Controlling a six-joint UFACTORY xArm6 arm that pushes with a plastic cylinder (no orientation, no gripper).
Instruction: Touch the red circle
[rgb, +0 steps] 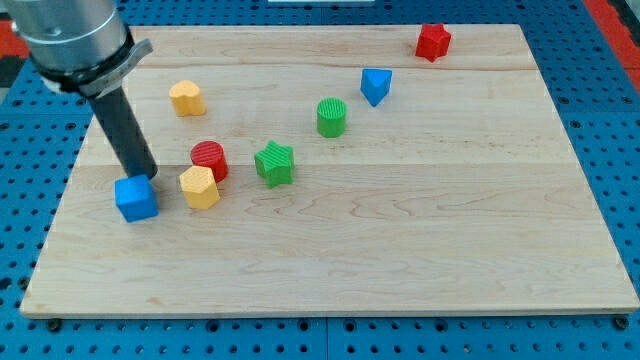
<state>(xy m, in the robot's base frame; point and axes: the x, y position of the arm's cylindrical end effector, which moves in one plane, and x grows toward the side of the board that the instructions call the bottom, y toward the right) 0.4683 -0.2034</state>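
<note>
The red circle (210, 158) is a short red cylinder at the view's left-centre on the wooden board (420, 250). A yellow hexagon block (199, 187) touches its lower front side. A blue cube (136, 198) lies to the left of them. My tip (144, 177) comes down just behind the blue cube's top edge, touching or nearly touching it. It stands about one block width to the left of the red circle and apart from it. The rod rises to the arm's grey body at the view's top left.
A green star (274, 163) lies right of the red circle. A green cylinder (331, 117), a blue triangular block (375, 86) and a red star (433, 42) run toward the top right. A yellow block (187, 98) sits at the upper left.
</note>
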